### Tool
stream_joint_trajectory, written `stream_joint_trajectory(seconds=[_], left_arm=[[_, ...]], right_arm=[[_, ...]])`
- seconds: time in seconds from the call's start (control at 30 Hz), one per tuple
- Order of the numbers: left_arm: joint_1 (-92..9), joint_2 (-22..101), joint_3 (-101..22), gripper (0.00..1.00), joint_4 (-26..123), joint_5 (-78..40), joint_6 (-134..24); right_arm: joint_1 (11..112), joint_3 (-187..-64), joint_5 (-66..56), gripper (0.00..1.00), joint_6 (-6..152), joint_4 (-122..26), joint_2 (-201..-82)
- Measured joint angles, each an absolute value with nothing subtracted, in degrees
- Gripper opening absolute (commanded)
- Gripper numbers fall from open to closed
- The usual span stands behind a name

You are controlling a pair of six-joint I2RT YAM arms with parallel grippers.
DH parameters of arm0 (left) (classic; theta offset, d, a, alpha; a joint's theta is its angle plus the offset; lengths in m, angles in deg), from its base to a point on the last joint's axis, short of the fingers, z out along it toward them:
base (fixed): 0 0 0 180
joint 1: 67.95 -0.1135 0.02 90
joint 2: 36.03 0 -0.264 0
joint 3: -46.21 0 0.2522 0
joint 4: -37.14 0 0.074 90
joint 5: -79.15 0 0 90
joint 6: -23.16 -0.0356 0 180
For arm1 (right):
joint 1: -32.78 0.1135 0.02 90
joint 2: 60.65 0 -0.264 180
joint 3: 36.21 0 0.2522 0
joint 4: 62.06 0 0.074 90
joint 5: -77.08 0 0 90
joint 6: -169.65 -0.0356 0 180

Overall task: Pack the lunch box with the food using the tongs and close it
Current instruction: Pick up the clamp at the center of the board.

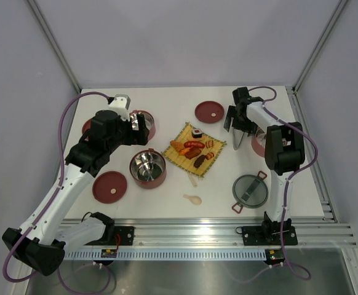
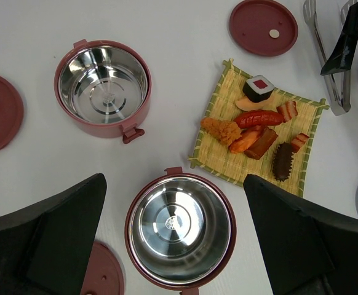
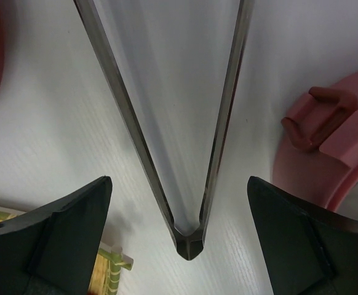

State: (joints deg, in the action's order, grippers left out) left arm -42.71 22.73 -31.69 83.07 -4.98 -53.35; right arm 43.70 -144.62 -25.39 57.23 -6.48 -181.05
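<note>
The tongs (image 3: 188, 239) lie flat on the table, their joined end between the wide-apart fingers of my open right gripper (image 3: 182, 246), which hovers over them (image 1: 237, 142) without touching. The food (image 1: 194, 149) rests on a yellow woven mat: sausages (image 2: 259, 118), a sushi roll (image 2: 260, 88) and brown bits. Two lunch box tiers stand open with nothing inside, one (image 2: 102, 89) farther off and one (image 2: 180, 230) right below my open left gripper (image 2: 176, 239). A third tier (image 3: 342, 153) sits just right of the tongs.
Red disc lids lie at the back (image 1: 208, 111), the left (image 1: 109, 187) and behind the left arm (image 1: 88, 128). The grey see-through lid (image 1: 250, 190) is at the front right. A small cream spoon (image 1: 192, 198) lies in front of the mat.
</note>
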Motion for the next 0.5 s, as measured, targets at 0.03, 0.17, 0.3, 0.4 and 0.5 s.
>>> stream_joint_trajectory(seconds=[0.03,0.17,0.3,0.4,0.5], left_arm=[[-42.7,22.7,-31.7,0.99,83.1,-5.0,-53.3],[-42.7,22.7,-31.7,0.99,83.5,-5.0,-53.3],[-42.7,22.7,-31.7,0.99,84.1,-5.0,-53.2],[-42.7,22.7,-31.7,0.99,84.3,-5.0,-53.1],[-42.7,22.6,-31.7,0.99,84.4,-5.0,-53.0]], right_arm=[[43.6,-144.9,-25.2,0.99,57.3,-6.4,-181.5],[43.1,-146.5,-24.6,1.0,57.5,-6.4,-183.7],[42.7,-148.9,-24.1,1.0,57.9,-6.5,-186.3],[42.6,-150.7,-24.2,1.0,58.5,-6.5,-188.4],[42.6,-152.5,-23.9,0.99,59.2,-7.0,-189.9]])
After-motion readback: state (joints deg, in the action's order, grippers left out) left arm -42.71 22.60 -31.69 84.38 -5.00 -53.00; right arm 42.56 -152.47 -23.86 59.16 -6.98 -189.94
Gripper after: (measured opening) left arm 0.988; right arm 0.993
